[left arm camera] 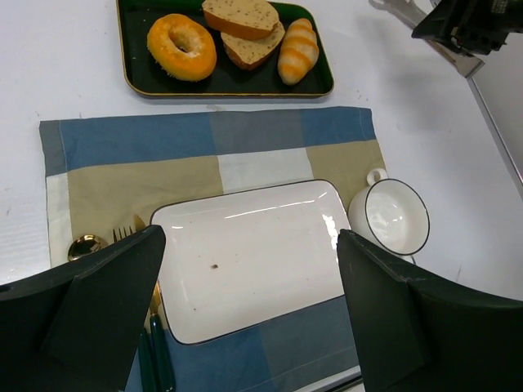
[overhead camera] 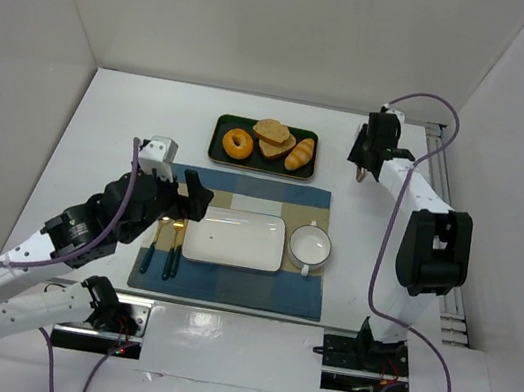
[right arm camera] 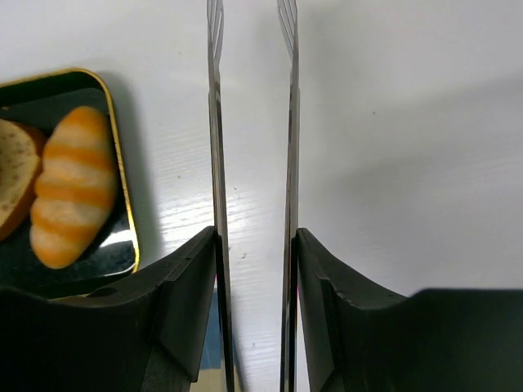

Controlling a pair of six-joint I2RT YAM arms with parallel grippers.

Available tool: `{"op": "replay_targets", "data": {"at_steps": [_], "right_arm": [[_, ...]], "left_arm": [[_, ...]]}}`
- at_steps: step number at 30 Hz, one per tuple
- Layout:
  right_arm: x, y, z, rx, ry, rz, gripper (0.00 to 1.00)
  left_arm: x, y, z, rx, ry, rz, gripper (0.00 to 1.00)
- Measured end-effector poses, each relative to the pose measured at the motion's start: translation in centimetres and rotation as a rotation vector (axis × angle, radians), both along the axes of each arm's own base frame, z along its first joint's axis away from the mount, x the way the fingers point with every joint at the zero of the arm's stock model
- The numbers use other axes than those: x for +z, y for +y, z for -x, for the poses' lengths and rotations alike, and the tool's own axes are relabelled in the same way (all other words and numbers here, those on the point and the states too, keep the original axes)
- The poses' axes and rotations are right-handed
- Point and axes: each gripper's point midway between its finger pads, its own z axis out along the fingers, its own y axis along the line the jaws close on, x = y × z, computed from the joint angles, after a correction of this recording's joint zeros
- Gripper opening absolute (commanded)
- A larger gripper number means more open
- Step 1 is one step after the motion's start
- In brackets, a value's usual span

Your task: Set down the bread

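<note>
Two tan speckled slices of bread lie overlapping in a dark green tray at the back, between an orange ring doughnut and a croissant. The left wrist view shows the bread in the tray too. My right gripper is to the right of the tray, shut on metal tongs whose two arms stand apart over the bare table. A bit of bread shows at that view's left edge. My left gripper is open and empty above the white rectangular plate.
A blue and tan placemat carries the plate, a white cup on its right, and a fork and spoon with dark green handles on its left. White walls enclose the table.
</note>
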Motion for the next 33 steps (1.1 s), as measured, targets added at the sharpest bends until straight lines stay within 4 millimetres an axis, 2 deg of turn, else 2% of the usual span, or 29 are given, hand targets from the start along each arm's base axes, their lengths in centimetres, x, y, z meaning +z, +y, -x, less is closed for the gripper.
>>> {"op": "replay_targets", "data": {"at_steps": [4, 7, 13, 17, 25, 30, 33], "right_arm": [[-2.9, 0.1, -0.1, 0.011, 0.062, -0.006, 0.49], [-4.0, 0.2, -0.1, 0.018, 0.086, -0.006, 0.49], [-3.9, 0.4, -0.3, 0.026, 0.081, -0.012, 0.49], [-3.1, 1.4, -0.8, 0.053, 0.06, -0.024, 0.49], [0.1, 9.2, -1.3, 0.254, -0.007, -0.105, 0.49], [1.9, 12.4, -1.9, 0.326, -0.05, -0.127, 0.49], [2.6, 13.4, -2.9, 0.348, -0.07, -0.142, 0.5]], "left_arm": [[-0.4, -0.3, -0.1, -0.016, 0.001, -0.008, 1.0], [-0.9, -0.5, -0.1, -0.022, 0.006, -0.011, 1.0], [-1.2, -0.6, -0.1, -0.026, 0.009, -0.011, 1.0], [-1.4, -0.8, 0.0, -0.032, 0.011, -0.007, 1.0], [-2.2, -0.8, 0.2, -0.04, 0.021, -0.01, 1.0], [-1.7, -0.6, 0.4, -0.04, 0.01, 0.01, 1.0], [-1.6, -0.5, 0.5, -0.036, 0.01, 0.027, 1.0]]}}
